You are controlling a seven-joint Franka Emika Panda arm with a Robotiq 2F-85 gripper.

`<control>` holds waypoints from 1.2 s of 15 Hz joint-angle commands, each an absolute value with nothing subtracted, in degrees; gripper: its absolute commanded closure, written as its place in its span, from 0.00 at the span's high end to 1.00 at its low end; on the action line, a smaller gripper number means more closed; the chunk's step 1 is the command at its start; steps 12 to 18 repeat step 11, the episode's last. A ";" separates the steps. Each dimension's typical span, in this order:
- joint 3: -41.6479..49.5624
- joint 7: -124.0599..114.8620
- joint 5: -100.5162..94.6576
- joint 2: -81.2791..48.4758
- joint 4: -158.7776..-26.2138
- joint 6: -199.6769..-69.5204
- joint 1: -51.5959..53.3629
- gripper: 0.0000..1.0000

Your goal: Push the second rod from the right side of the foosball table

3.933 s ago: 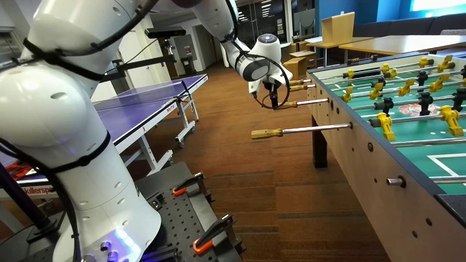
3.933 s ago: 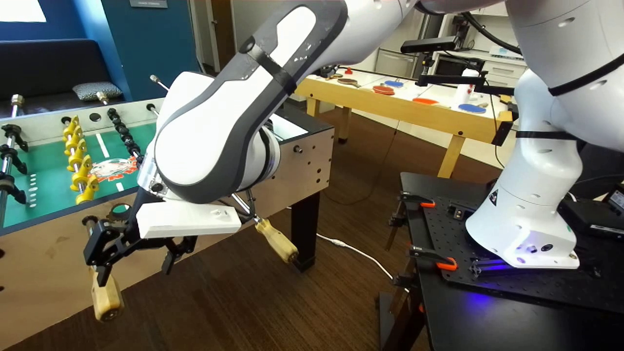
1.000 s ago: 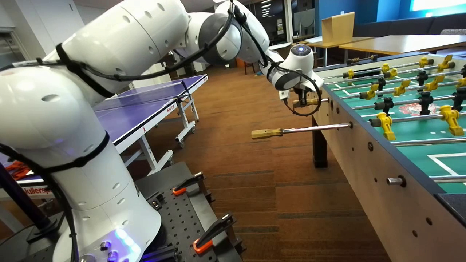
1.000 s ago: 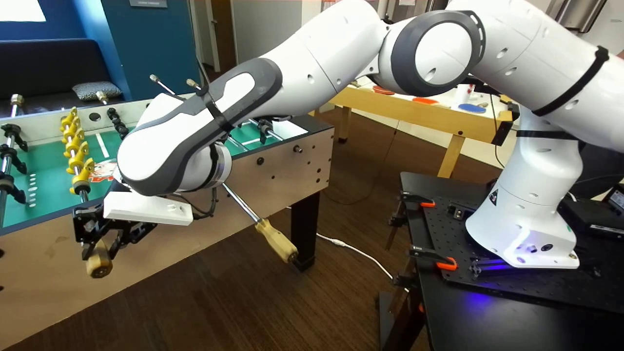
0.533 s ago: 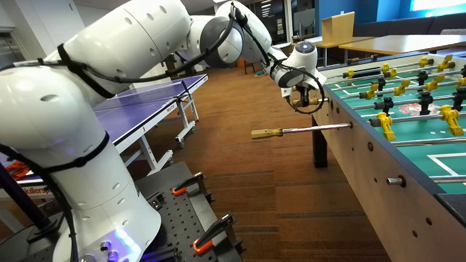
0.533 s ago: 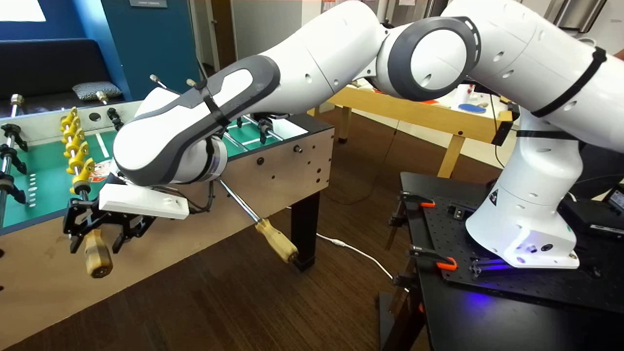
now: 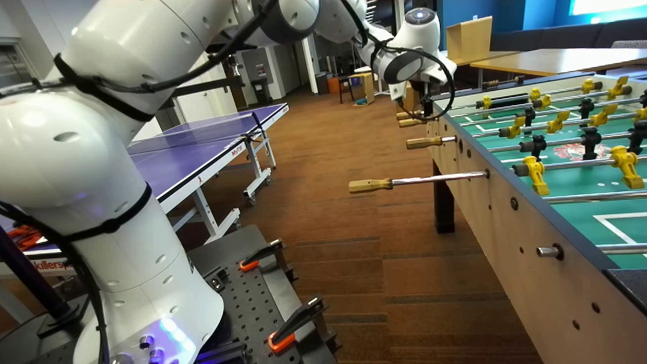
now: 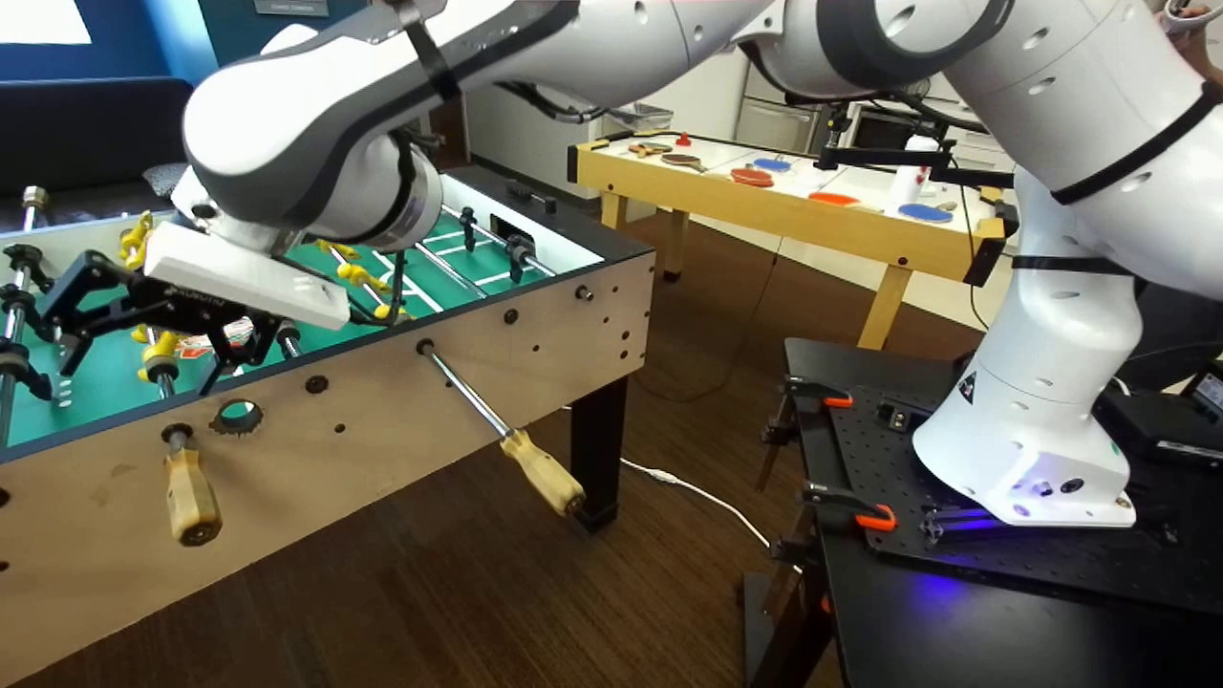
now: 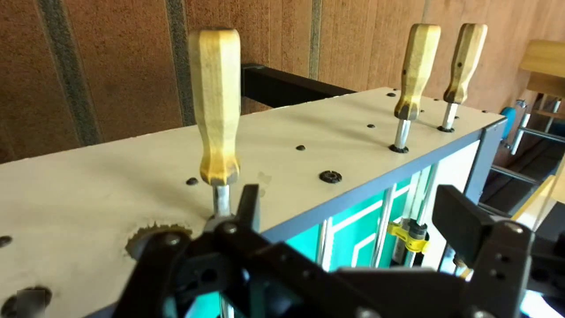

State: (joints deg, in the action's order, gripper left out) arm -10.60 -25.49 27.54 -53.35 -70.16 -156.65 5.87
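The foosball table (image 7: 505,222) has light wooden sides and a green playfield; it also shows in an exterior view (image 8: 382,401). Its second handle from the right (image 8: 191,497) sits close to the side wall with little rod showing; it also shows in an exterior view (image 7: 423,143) and at left in the wrist view (image 9: 216,101). Its yellow figures (image 8: 158,354) are partly hidden by the gripper. My gripper (image 8: 141,369) is open and empty, above the table's edge and above that handle, apart from it. In the wrist view the gripper's fingers (image 9: 348,196) are spread wide.
The nearer handle (image 8: 542,473) sticks far out on a long rod, also in an exterior view (image 7: 370,185). Two farther handles (image 9: 417,70) (image 9: 465,62) stand beyond. A blue ping-pong table (image 7: 192,141) is behind the arm. The robot's black stand (image 8: 898,592) has orange-tipped clamps.
The handle moved inward to the wall and its yellow figures shifted away from that side. The gripper, down around the handle before, rose above the table's edge.
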 commanded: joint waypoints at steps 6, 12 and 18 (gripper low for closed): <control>-4.30 -32.04 25.21 -27.02 -95.88 -145.61 7.06 1.00; -0.92 -37.36 18.97 -19.03 -102.96 -141.14 8.68 1.00; -0.92 -37.36 18.97 -19.03 -102.96 -141.14 8.68 1.00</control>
